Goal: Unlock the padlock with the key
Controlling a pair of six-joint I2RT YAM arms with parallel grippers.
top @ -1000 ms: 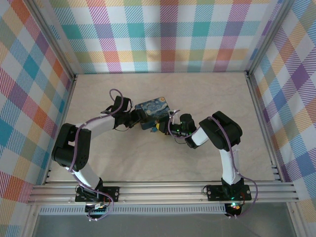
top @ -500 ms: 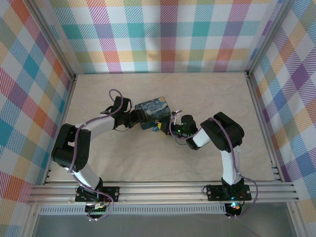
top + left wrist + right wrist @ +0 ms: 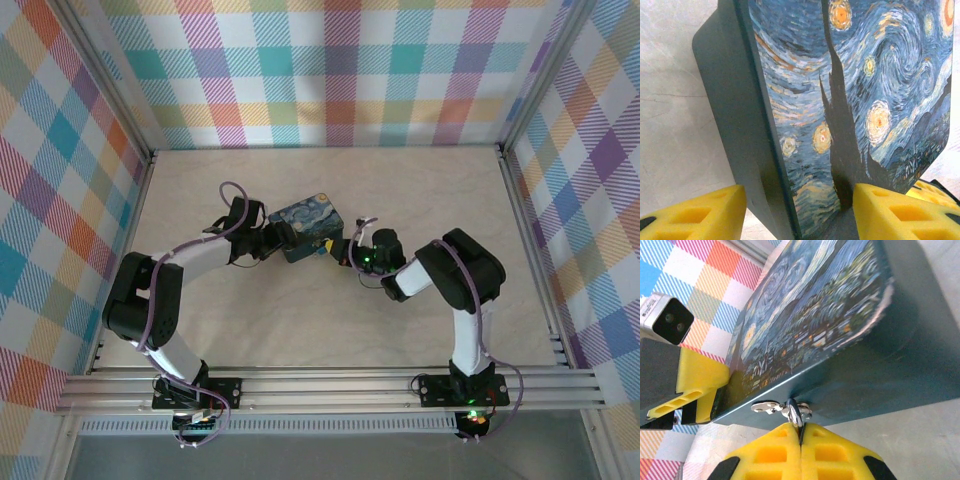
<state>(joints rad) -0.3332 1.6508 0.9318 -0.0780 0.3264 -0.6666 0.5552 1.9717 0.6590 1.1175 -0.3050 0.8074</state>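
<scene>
The pale table (image 3: pixel 420 190) is walled on three sides by checked panels (image 3: pixel 330 60). From its near edge the left arm (image 3: pixel 190 262) and the right arm (image 3: pixel 450 280) are bent inward, so that both wrists are brought close together near the table's middle. The painted box (image 3: pixel 310 224), covered with a starry night sky, is found there, slightly toward 12 o'clock of the centre.

The left gripper (image 3: pixel 282 238) is set at the box's 9 o'clock end. In the left wrist view the box is seen wedged between its yellow pads (image 3: pixel 695 215), one on the dark side wall and the other on the painted face, so the box is grasped.

The right gripper (image 3: pixel 340 250) is placed at the box's 4 o'clock, against the front wall. In the right wrist view its two yellow fingertips (image 3: pixel 765 455) are clenched flat together, with only a thin seam left between them. At 12 o'clock of their tips a small metal latch (image 3: pixel 767 406) is fixed where lid and front wall meet.

A silvery loop, taken to be the shackle of the padlock (image 3: pixel 795 415), is hung at that latch and is touched by the fingertips. Its body is hidden behind them. The key cannot be made out, and whether it is pinched in the seam cannot be told.
</scene>
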